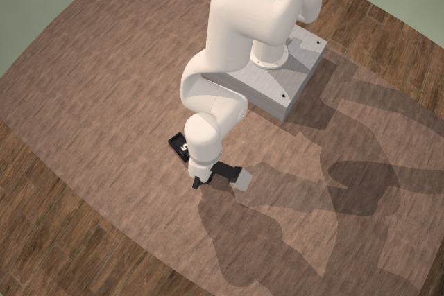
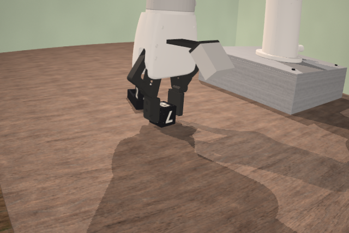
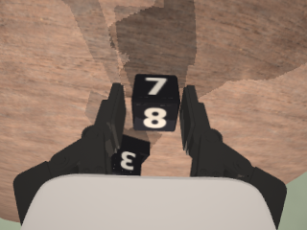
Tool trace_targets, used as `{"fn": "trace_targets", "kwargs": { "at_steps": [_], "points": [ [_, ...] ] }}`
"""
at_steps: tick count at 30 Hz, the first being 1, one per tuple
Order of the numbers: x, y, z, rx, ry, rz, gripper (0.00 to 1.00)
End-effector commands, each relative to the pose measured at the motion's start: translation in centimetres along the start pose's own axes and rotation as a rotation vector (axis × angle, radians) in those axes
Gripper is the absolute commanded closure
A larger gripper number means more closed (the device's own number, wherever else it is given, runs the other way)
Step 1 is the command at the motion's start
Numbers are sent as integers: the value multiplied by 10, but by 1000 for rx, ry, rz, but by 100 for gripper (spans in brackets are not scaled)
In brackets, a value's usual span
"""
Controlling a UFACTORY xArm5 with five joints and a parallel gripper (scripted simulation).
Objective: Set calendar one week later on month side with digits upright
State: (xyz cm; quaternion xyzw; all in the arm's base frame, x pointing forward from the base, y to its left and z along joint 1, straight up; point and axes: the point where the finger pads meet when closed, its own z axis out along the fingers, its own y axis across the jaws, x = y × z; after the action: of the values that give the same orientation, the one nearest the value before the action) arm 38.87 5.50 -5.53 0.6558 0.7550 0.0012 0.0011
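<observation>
- The gripper (image 1: 203, 181) (image 2: 167, 112) (image 3: 153, 98) has its jaws partly open, one on each side of a loose cube (image 2: 168, 115) (image 3: 155, 103), gripping nothing.
- The wrist view shows a narrow strip of room between each jaw and the cube's side edges.
- This cube sits flat on the table (image 1: 107, 106) (image 2: 64, 168) (image 3: 249, 38), outside the tray (image 1: 177, 153) (image 2: 138, 103), with 8 on top and 7 on a side.
- The tray lies near the jaws. A second cube (image 1: 184, 147) (image 2: 137, 92) (image 3: 129, 160) stands in it, partly hidden by the arm from above; its 5 shows in the top view and its 3 in the wrist view.
- Bare tray floor shows at the end away from the arm's wrist, bounded by the raised rim.
- The table's lower-left edge in the top view is well apart from tray and jaws, and so is the metal base block (image 1: 283, 109) (image 2: 321, 89).
- A grey box (image 1: 243, 179) (image 2: 212, 60) juts out sideways from the gripper, above the table.
</observation>
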Motion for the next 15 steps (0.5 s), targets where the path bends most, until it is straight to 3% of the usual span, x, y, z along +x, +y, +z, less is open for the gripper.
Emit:
{"fn": "trace_targets", "kwargs": {
  "at_steps": [1, 7, 8, 15],
  "points": [
    [0, 1, -1, -3, 0, 0, 51],
    [0, 1, -1, -3, 0, 0, 51],
    [0, 1, -1, -3, 0, 0, 71],
    [0, 1, -1, -3, 0, 0, 71]
  ]
}}
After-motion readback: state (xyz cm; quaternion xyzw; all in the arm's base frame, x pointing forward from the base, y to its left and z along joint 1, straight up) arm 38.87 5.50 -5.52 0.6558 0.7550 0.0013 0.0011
